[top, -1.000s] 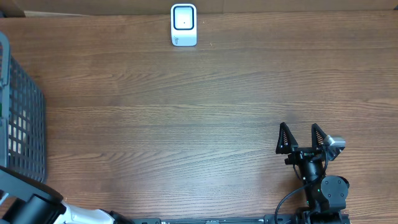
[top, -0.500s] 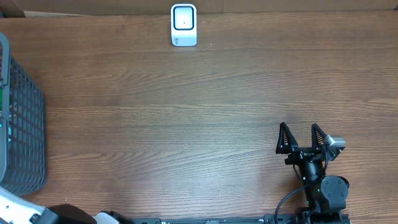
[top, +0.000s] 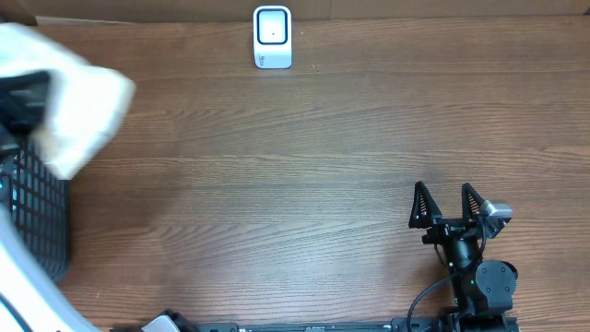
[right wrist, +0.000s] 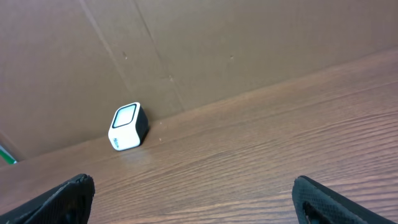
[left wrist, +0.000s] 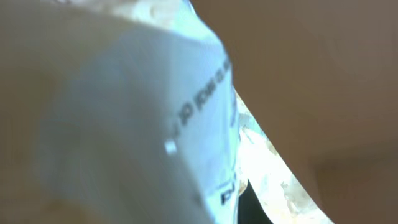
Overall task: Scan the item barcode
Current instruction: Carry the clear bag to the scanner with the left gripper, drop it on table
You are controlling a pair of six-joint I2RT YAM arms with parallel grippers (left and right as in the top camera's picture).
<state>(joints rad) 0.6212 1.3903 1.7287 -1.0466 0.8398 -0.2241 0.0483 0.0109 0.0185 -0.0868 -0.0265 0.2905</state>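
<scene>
Newly lifted above basket [top: 39, 217], white pouch [top: 78, 97], crinkled, blurred black print

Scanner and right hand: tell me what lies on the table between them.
Nothing: the overhead view shows only bare wooden table between the scanner and the open right hand. The right wrist view agrees.

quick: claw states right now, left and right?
Left claw: closed, apparently on the white package; its fingers are hidden.
Right claw: open, empty.
</scene>
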